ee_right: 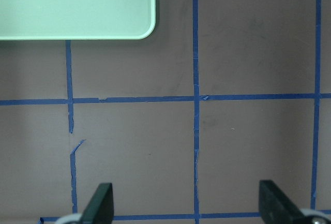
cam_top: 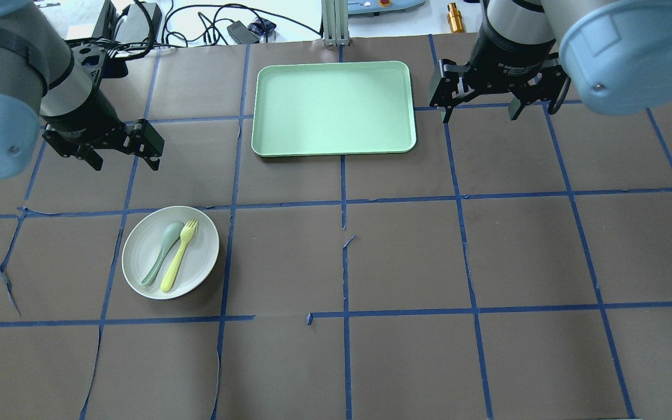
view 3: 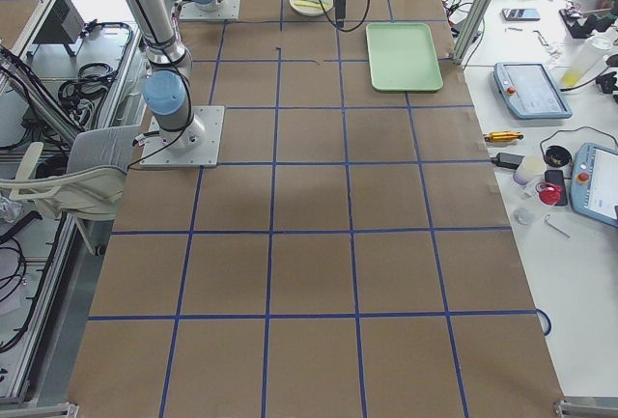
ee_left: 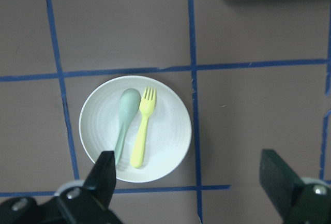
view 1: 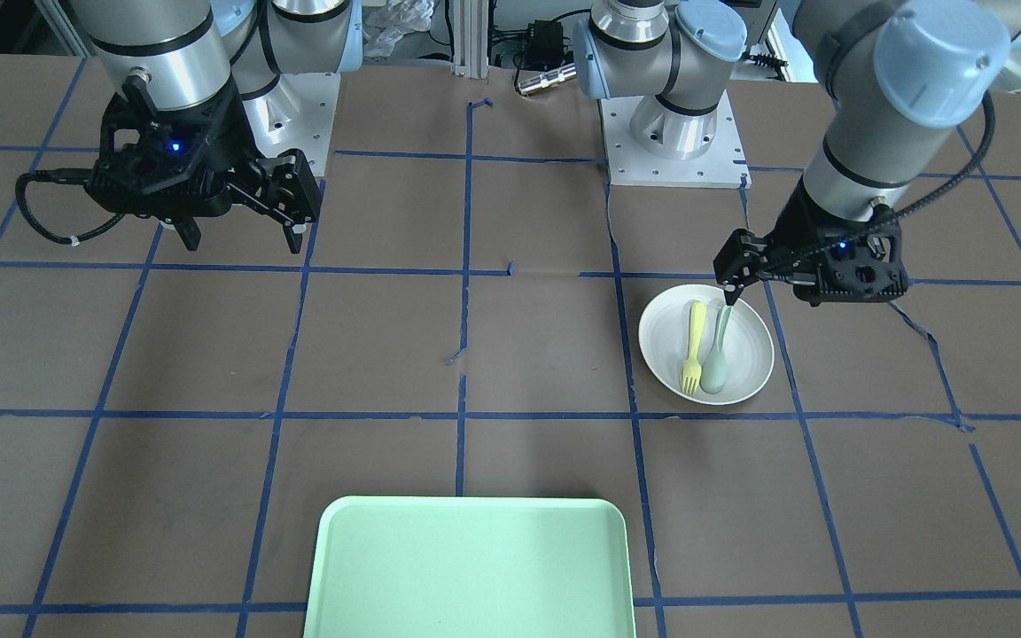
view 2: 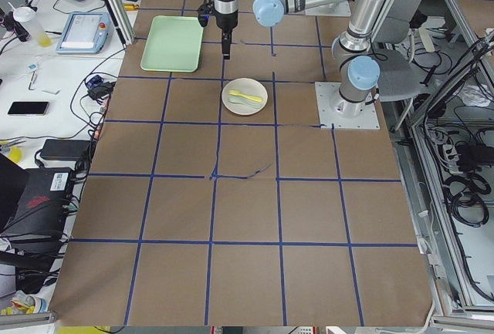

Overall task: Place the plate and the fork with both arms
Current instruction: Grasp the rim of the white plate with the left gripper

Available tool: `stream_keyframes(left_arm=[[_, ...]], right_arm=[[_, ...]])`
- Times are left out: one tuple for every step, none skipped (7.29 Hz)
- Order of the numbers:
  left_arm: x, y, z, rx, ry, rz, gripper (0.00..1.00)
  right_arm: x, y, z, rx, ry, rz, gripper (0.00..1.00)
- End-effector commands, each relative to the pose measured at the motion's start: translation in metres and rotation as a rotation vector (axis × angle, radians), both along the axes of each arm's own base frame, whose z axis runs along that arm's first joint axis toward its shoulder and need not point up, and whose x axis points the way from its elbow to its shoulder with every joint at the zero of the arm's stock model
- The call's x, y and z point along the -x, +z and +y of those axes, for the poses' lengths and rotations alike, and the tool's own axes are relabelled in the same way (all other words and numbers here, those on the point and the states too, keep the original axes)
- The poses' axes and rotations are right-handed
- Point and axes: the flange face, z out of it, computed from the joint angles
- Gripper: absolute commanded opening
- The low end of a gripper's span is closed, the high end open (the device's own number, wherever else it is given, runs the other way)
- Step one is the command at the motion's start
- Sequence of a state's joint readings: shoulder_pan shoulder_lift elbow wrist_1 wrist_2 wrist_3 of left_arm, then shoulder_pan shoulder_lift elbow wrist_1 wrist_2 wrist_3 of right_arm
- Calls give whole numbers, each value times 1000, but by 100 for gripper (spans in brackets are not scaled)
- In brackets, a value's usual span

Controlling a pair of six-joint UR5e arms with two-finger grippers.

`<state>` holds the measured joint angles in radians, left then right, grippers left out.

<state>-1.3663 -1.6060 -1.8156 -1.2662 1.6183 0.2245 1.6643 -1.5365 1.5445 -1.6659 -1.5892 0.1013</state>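
Observation:
The white plate (cam_top: 199, 256) lies on the brown table at the left. The pale yellow fork (cam_top: 179, 255) and a grey-green spoon (cam_top: 162, 251) lie side by side in it. My left gripper (cam_top: 125, 157) hangs open and empty above the table, high over the plate. In the left wrist view, the plate (ee_left: 165, 131) and fork (ee_left: 142, 131) show below between the open fingers (ee_left: 103, 177). My right gripper (cam_top: 479, 111) is open and empty, right of the tray's far corner, high above the table.
The mint-green tray (cam_top: 336, 108) lies at the table's far middle, between the two grippers. Blue tape lines cross the brown table cover. The arm bases (view 1: 674, 133) stand at the robot's edge.

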Motion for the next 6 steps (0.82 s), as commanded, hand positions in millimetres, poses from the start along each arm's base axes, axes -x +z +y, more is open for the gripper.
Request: stream_keyframes(left_arm=[[-72,-96,30,13,-18,23,98],[-96,-131,37,26,0,96,94],[-106,-156,42,-16,20,123,87],[-109,-172,38,-39,21,135,80],[-112,-185,34,-30,21,120,78],[-113,-197,34,-54,28,130,71]], right_arm=[[0,0,0,0,0,0,100],[0,-1,0,-1,0,0,100],[0,-1,0,-3,0,0,100],[0,-2,0,-4,0,0,100],[0,-2,0,-4,0,0,100],[0,-2,0,-4,0,0,100]])
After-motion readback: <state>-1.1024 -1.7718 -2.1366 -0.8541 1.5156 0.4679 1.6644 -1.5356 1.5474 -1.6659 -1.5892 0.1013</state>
